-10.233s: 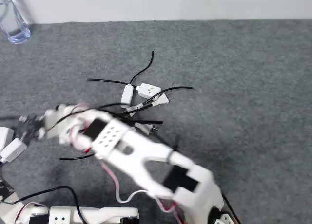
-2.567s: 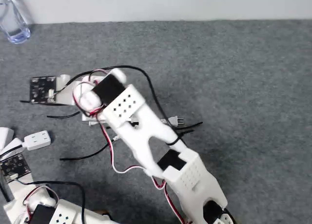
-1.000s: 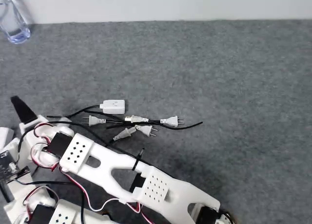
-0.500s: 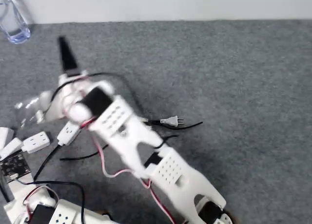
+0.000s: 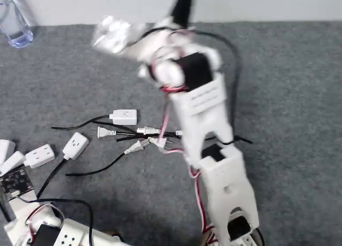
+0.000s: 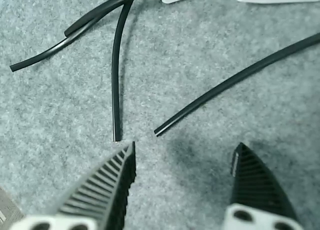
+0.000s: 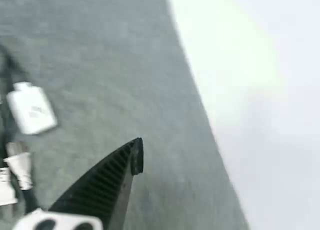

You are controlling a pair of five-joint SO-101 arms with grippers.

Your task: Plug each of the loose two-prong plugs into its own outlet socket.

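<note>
Three white outlet sockets lie on the grey carpet: one (image 5: 124, 116) at the middle, two (image 5: 75, 145) (image 5: 39, 155) toward the front left. Several white two-prong plugs with black cables (image 5: 104, 132) (image 5: 147, 130) (image 5: 136, 146) lie loose in a tangle beside the middle socket. My right gripper (image 5: 179, 10) is raised over the back of the table, far from the plugs; the middle socket (image 7: 32, 109) lies far below it. My left gripper (image 6: 186, 147) stands open and empty low over bare carpet, with loose black cable ends (image 6: 116, 135) just ahead of its fingertips.
A clear plastic bottle (image 5: 13, 27) stands at the back left corner by the white wall (image 5: 267, 5). Another white block (image 5: 4, 150) lies at the left edge. Open carpet spreads across the right half (image 5: 288, 96).
The right arm swung from the front left across to the back centre and rose, uncovering the plugs and the middle socket. The left arm shifted a little forward and turned.
</note>
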